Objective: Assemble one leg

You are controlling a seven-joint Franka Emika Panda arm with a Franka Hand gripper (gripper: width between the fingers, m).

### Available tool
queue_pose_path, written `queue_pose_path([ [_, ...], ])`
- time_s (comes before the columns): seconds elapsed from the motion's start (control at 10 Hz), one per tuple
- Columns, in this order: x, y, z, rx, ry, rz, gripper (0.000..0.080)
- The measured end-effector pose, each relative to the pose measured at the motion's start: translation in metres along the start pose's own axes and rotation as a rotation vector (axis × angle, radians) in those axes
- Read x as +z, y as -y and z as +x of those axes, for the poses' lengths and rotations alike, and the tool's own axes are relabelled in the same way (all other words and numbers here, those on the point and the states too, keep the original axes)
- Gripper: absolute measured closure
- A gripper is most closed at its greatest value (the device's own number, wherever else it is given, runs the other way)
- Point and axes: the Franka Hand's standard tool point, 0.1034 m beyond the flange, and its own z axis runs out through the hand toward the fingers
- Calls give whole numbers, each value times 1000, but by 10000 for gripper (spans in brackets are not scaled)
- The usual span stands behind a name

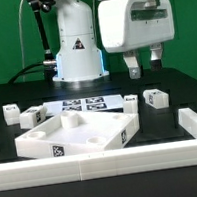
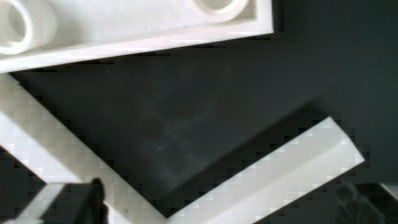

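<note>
We are hovering our gripper (image 1: 144, 68) over the dark table (image 1: 184, 101), its fingers (image 1: 133, 68) spread and gripping nothing. One leg (image 1: 155, 99) is sitting below it, near the square tabletop (image 1: 93, 146).

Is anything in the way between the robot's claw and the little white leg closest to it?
No. The gripper hangs open in the air, and nothing visible sits between it and the nearest leg.

The desk (image 1: 181, 88) is black. The tabletop piece (image 1: 88, 146) is plain white; its 6 o'clock face carries one black-and-white square tag. The leg (image 1: 155, 99), at 3 o'clock in the exterior view, is white with black-and-white tags. The marker board (image 1: 85, 104) is white with black tag patterns. The pincer (image 1: 144, 70) has a white housing and grey fingers (image 1: 133, 68).
</note>
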Motion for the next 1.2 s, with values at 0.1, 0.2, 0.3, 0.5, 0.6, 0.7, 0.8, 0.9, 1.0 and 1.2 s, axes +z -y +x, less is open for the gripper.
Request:
queue_pose_path([
  [0.1,0,1,-2,20,-15,-3,150],
  [0.2,0,1,-2,20,-15,-3,150],
  [0.3,0,1,-2,19,-15,-3,150],
  [0.5,0,1,-2,19,-14,-3,150],
  [0.6,1,0,-5,-19,-11,-2,150],
  [0.7,6,-5,-19,-84,-4,-2,150],
  [0.8,12,-4,-30,-114,4,4,150],
  [0.9,18,-4,-39,-181,4,4,150],
  [1.0,23,-4,-49,-206,10,11,150],
  [1.2,28,2,-59,-193,15,18,150],
])
